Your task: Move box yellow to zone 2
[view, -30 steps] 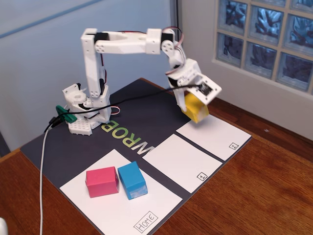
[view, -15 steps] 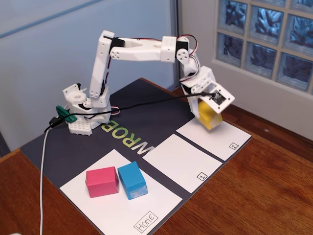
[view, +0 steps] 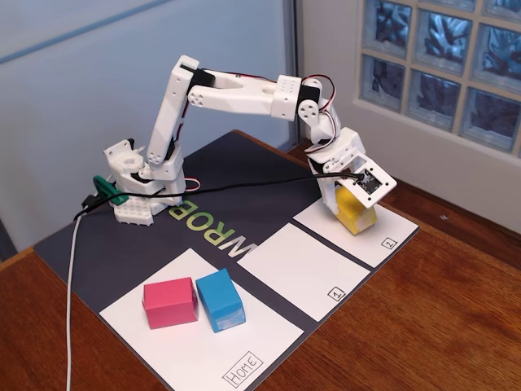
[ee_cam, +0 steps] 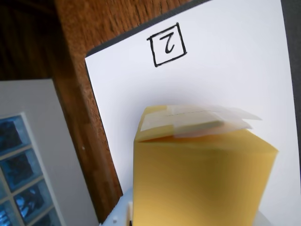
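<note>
Nearest you, on the Home sheet at the mat's front edge, pink (view: 169, 302) and blue paper blocks (view: 221, 300) sit untouched. Farther back, your white two-finger gripper (view: 352, 205) clamps the bright yellow paper-wrapped box (view: 356, 212) low over the white zone 2 sheet (view: 383, 230); releasing it tilted risks toppling.

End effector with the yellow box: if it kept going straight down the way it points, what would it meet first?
The end effector, shut on the yellow box, points down at the white sheet marked 2. That sheet comes first; the box's underside would likely touch before the fingers. The remaining gap is unclear.
</note>
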`<state>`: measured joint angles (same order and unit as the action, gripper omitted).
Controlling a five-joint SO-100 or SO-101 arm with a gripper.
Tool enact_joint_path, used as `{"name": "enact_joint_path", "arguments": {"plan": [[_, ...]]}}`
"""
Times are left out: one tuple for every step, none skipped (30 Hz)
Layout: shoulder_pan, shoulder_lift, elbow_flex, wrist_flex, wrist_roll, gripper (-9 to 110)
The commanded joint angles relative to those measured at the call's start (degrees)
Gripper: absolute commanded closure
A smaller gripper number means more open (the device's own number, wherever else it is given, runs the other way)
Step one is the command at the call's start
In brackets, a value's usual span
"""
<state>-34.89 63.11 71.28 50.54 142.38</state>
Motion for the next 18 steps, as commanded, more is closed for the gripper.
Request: {"name": "enact_joint_path", "arguments": {"plan": [[0.35,0.62,-1.58,-0.70,-1.32,91],[0.35,0.62,-1.41,-0.70,-1.41,91],[0.35,0.62,-1.23,-0.70,-1.41,90],[0.35,0.62,-1.05,-0.70,-1.41,90],[0.35,0.62,-0.97,-0.62,-1.41,89],[0.35,0.62,-0.79,-0.53,-1.41,88],[0.44,0.62,-0.70,-0.53,-1.49,87],[0.44,0.62,-0.70,-0.53,-1.76,86],[0.44,0.62,-0.70,-0.53,-1.93,85],[0.44,0.62,-0.70,-0.53,-2.02,83],[0.44,0.53,-0.70,-0.70,-2.11,81],[0.44,0.53,-0.70,-0.88,-2.20,78],[0.44,0.53,-0.70,-0.88,-2.20,75],[0.44,0.53,-0.70,-0.88,-2.11,73],[0.44,0.53,-0.70,-0.88,-2.02,71],[0.44,0.44,-0.70,-0.79,-1.93,69],[0.44,0.44,-0.70,-0.70,-1.85,69],[0.44,0.44,-0.70,-0.70,-1.76,67]]}}
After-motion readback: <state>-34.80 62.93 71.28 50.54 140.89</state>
